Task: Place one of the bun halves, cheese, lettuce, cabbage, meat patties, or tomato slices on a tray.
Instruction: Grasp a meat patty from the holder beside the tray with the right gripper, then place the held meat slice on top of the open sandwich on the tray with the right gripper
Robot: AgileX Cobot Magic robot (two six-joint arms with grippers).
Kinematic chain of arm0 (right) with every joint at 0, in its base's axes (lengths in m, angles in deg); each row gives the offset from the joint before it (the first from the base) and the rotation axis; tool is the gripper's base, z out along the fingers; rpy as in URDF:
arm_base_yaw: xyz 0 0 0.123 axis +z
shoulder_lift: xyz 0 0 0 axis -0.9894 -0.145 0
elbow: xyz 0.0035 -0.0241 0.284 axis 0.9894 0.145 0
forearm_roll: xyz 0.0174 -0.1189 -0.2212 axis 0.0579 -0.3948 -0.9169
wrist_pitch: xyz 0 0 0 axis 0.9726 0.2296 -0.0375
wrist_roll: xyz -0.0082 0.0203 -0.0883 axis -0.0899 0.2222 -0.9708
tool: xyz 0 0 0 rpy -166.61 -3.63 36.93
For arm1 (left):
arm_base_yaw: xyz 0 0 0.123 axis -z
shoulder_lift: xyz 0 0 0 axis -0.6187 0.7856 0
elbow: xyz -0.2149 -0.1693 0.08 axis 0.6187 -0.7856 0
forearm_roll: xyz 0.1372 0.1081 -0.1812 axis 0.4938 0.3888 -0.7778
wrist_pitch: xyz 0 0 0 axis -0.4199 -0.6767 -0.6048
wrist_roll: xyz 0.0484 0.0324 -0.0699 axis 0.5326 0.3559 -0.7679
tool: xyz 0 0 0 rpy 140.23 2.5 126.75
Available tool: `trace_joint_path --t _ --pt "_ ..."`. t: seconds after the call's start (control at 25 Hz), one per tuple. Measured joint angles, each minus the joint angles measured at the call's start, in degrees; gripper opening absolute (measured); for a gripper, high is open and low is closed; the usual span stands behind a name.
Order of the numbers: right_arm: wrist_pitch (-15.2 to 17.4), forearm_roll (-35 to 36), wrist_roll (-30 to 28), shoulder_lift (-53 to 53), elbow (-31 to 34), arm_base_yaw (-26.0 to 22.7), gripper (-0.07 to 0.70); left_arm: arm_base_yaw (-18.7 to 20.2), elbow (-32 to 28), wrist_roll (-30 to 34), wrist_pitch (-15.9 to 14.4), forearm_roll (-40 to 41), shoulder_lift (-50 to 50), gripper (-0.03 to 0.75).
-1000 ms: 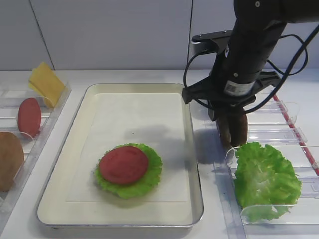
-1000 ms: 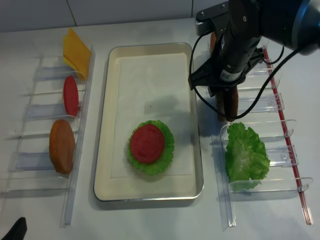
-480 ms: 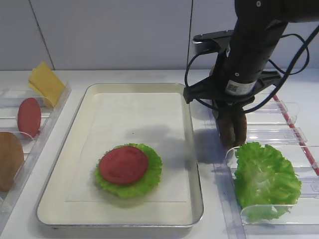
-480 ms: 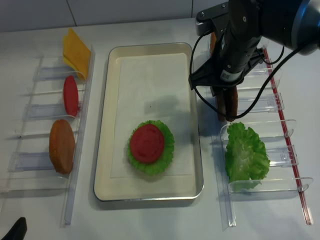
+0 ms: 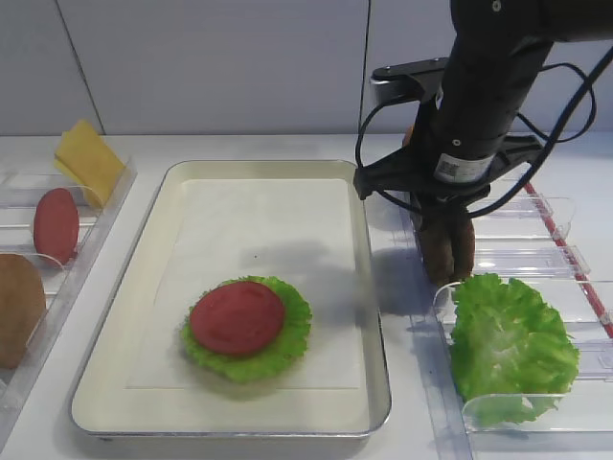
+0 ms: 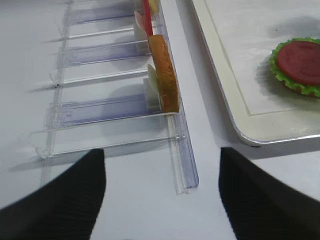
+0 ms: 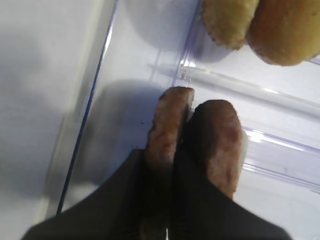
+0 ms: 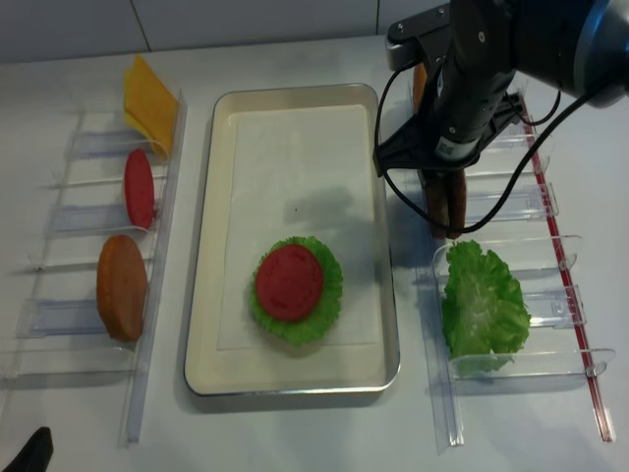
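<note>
Two dark-brown meat patties stand on edge in the right clear holder. My right gripper reaches down onto them. In the right wrist view its fingers pinch the left patty, one finger outside it and one between it and the second patty. The cream tray holds a tomato slice on a lettuce leaf. My left gripper hovers open over the table by the left holder, with nothing between its fingers.
The left holder carries a cheese slice, a tomato slice and a lighter-brown patty. More lettuce fills the slot in front of the patties. Bun halves sit in the slot behind them.
The right gripper's fingers have drawn together onto the left patty. The arm has stayed over the same slot, and nothing on the tray has moved.
</note>
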Motion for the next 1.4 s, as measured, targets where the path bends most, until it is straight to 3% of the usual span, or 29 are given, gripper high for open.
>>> trace_joint_path --t 0.36,0.8,1.08,1.4 --pt "8.0 0.1 0.0 -0.4 -7.7 0.0 0.156 0.0 0.0 0.0 0.0 0.0 0.0 0.44" --pt "15.3 0.4 0.0 -0.4 -16.2 0.0 0.145 0.0 0.0 0.0 0.0 0.0 0.0 0.44" --pt "16.5 4.2 -0.1 -0.4 -17.3 0.0 0.143 0.0 0.0 0.0 0.0 0.0 0.0 0.44" --pt "16.5 20.5 -7.7 -0.4 -17.3 0.0 0.14 0.0 0.0 0.0 0.0 0.0 0.0 0.44"
